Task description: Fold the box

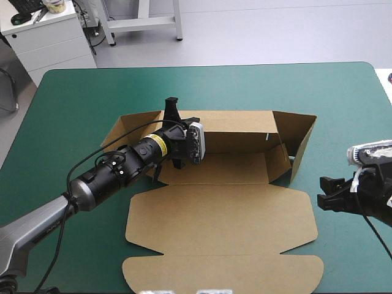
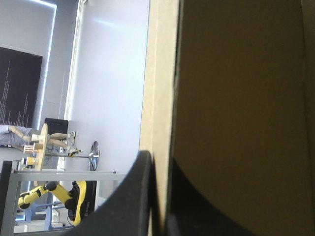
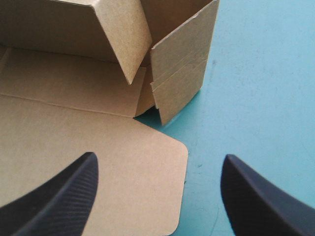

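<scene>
1. While the left gripper [image 2: 160, 164] is clamped on the top edge of the far wall [image 1: 236, 131], with the board pinched between its two fingers, this wall stands upright. I think the grip is there so that the wall does not fall back.
2. The box [image 1: 220, 202] lies in the middle of the table [image 1: 73, 98]. Its floor is flat, and the lid [image 1: 220, 269] is spread flat toward the near edge.
3. At the right end the side flap [image 1: 303, 138] is raised and leans outward. As far as I can see, it is not tucked.
4. The right gripper [image 3: 160, 160] hovers just beside the box's right side, with its fingers wide apart and nothing in them. It looks toward the raised flap, probably because this flap is the next one to push.
5. In my judgement the folding is only partly done: one long wall is up, and the near parts are flat.
</scene>
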